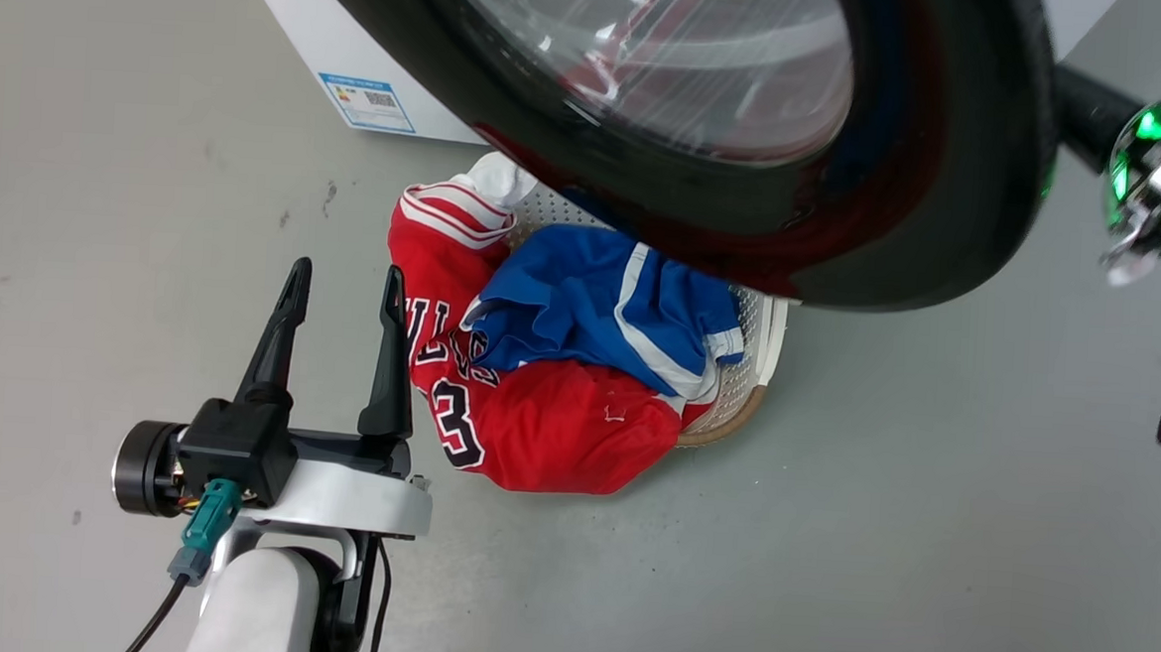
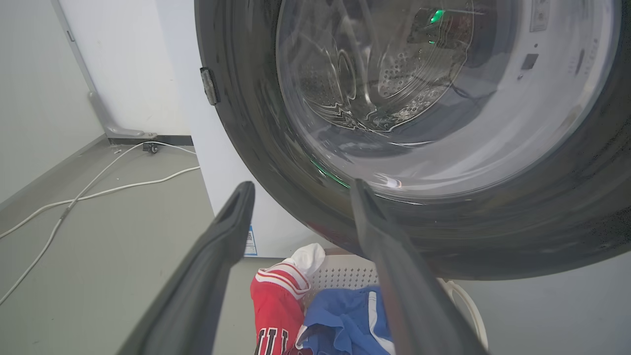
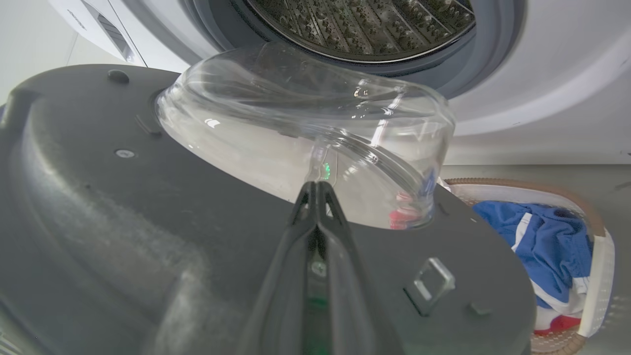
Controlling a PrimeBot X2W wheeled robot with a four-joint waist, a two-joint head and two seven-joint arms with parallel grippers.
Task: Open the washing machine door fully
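Note:
The washing machine door (image 1: 931,185), a wide glossy black rim around a bulging glass bowl, stands swung out from the white washing machine (image 1: 289,13) and hangs over the laundry basket. In the right wrist view its grey inner face (image 3: 148,212) and glass bowl (image 3: 296,123) lie close, with the steel drum (image 3: 365,24) open behind. My right gripper (image 3: 315,186) is shut, its fingertips lying against the inner face by the bowl's edge, holding nothing. In the head view the right wrist (image 1: 1159,182) reaches behind the rim. My left gripper (image 1: 347,272) stands open and apart from the door, below its outer face (image 2: 246,98).
A white perforated basket (image 1: 748,394) sits on the grey floor under the door, holding a red jersey (image 1: 545,429) and a blue garment (image 1: 591,307). A blue label (image 1: 367,103) marks the machine's front. White cables (image 2: 98,187) run along the floor toward the wall.

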